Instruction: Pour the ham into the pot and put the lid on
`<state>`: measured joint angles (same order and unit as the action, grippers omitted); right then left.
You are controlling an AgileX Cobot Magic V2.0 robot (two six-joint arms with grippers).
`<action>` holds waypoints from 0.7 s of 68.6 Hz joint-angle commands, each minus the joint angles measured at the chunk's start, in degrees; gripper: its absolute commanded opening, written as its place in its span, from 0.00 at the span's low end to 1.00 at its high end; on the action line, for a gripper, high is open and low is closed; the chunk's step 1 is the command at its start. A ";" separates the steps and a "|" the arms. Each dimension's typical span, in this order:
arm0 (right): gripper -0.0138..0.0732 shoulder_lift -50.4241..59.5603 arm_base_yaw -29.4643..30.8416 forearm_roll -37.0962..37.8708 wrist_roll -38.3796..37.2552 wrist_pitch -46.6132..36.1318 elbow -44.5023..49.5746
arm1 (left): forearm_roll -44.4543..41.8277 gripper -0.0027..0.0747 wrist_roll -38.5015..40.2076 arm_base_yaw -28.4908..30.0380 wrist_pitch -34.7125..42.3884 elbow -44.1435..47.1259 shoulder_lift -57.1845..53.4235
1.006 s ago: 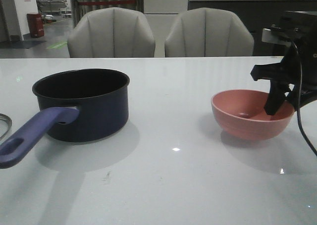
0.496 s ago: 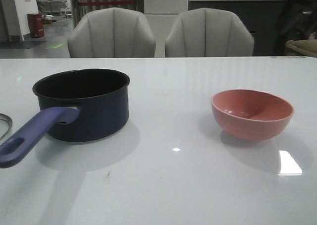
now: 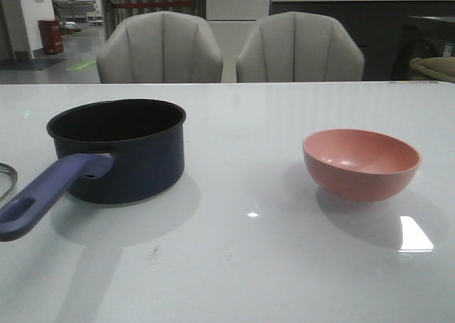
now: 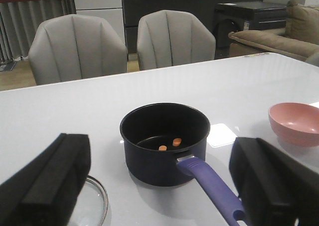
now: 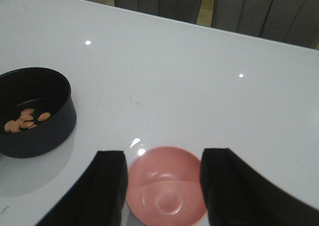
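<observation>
The ham (image 5: 26,120) lies as flat orange slices inside the navy saucepan (image 4: 165,141), so the glass lid (image 4: 92,204) comes next. It sits flat just beside the left gripper (image 4: 159,186), whose wide-apart fingers hold nothing. The right gripper (image 5: 164,186), spread and unloaded, hangs over the smooth pink bowl (image 5: 166,186)

Pot (image 3: 128,149) is sitting left on the table (image 3: 249,266), its long handle (image 3: 50,191) jutting toward the front-left edge and blocking low passage there. Lid (image 4: 94,206) is lying flat just beside the handle at the table's left edge. Pink bowl (image 3: 361,163) is standing well apart on the right. Between pot and bowl a wide bare strip is lying open. Two chairs (image 3: 227,49) are closing off the far edge.
</observation>
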<state>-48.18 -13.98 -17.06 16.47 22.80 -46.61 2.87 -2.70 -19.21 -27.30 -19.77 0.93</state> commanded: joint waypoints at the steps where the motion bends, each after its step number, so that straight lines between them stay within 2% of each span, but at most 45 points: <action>1: 0.68 7.96 -0.07 -0.38 0.75 -8.46 5.79 | 0.50 0.82 0.18 -0.55 5.02 -1.57 0.82; 21: 0.68 31.09 -0.07 -0.38 0.75 -14.88 26.33 | 0.50 0.82 0.18 -0.55 5.02 -1.57 0.82; 35: 0.67 40.56 -0.07 -0.38 0.75 -15.60 33.42 | 0.50 0.82 0.18 -0.55 5.02 -1.57 0.82; 40: 0.60 40.90 -0.07 -0.38 0.75 -15.51 33.87 | 0.50 0.82 0.18 -0.55 5.02 -1.57 0.82; 48: 0.31 40.84 -0.07 -0.38 0.75 -14.63 33.87 | 1.01 0.82 0.18 -0.55 5.02 -1.57 0.82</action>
<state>-6.70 -14.00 -17.06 16.56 12.71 -11.26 2.87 -2.78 -19.21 -27.30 -19.77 0.93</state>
